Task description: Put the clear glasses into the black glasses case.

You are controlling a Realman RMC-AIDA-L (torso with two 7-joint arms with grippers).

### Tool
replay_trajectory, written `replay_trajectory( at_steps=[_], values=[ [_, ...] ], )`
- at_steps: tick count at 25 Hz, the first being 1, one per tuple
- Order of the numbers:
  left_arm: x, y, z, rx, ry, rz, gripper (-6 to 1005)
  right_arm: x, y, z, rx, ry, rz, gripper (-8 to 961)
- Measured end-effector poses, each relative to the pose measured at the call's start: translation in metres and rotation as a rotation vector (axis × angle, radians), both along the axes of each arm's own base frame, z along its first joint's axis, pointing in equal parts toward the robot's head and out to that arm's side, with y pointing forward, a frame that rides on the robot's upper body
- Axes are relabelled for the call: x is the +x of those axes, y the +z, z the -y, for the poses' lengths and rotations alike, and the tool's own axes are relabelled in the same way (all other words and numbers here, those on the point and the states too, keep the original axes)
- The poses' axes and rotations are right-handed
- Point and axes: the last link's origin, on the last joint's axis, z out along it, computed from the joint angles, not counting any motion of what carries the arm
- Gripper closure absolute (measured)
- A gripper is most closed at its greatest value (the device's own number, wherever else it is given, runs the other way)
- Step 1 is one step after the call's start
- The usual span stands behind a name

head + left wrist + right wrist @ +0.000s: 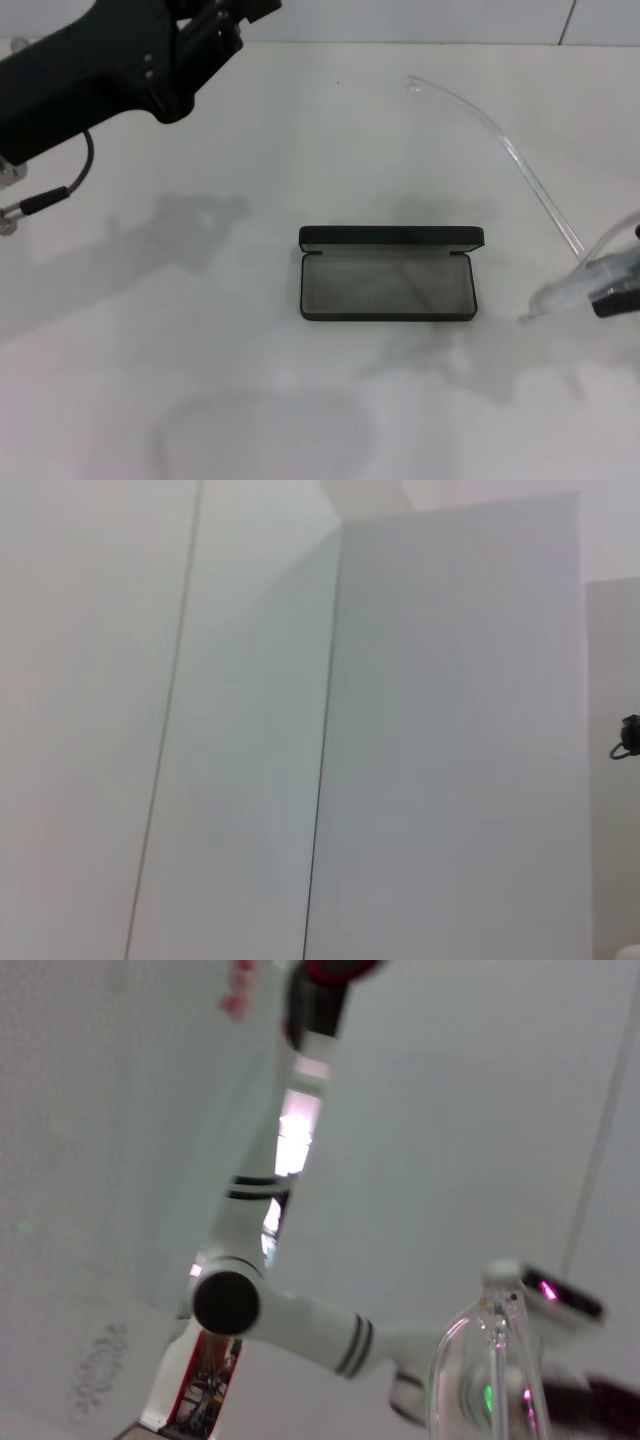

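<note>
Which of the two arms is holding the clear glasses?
The right arm: its right gripper, at the table's right edge, carries the clear glasses, one temple sticking up. The left gripper, far left, holds nothing; the black glasses case lies open.

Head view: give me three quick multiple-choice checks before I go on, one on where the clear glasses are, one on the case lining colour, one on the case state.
1. Where are the clear glasses?
A. Inside the case
B. At the right gripper, on the case's right side
C. Under the left arm

2. What colour is the lining of the black glasses case?
A. Grey
B. Red
C. Yellow

3. What state is the case in?
A. Shut
B. Open, nothing inside
C. Open, with the glasses inside

Answers:
1 B, the clear frame sits at the right gripper, one arm reaching up and away over the table.
2 A, the inside shows grey.
3 B, the lid stands up and the lining is bare.
</note>
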Motion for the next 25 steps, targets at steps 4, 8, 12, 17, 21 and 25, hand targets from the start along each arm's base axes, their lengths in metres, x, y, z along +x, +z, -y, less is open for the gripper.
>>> replay_trajectory(
  at_steps=[4, 8, 12, 17, 21, 25],
  values=[
    [-0.004, -0.007, -0.006, -0.032, 0.025, 0.014, 898, -0.012, -0.002, 0.007, 0.031, 0.124, -0.039, 872],
    [0.002, -0.021, -0.013, -0.089, 0.012, 0.016, 897, -0.025, -0.009, 0.009, 0.032, 0.234, -0.064, 871],
    [0.016, -0.036, -0.016, -0.158, -0.048, 0.017, 897, -0.034, -0.014, 0.003, 0.026, 0.277, -0.081, 871],
    [0.031, -0.043, -0.01, -0.216, -0.126, 0.034, 897, -0.044, -0.021, -0.015, -0.004, 0.291, -0.121, 871],
    [0.039, -0.045, -0.006, -0.242, -0.174, 0.044, 897, -0.043, -0.025, -0.023, -0.014, 0.266, -0.135, 871],
    [0.042, -0.044, 0.001, -0.265, -0.227, 0.05, 896, -0.04, -0.031, -0.029, 0.004, 0.235, -0.111, 872]
  ],
)
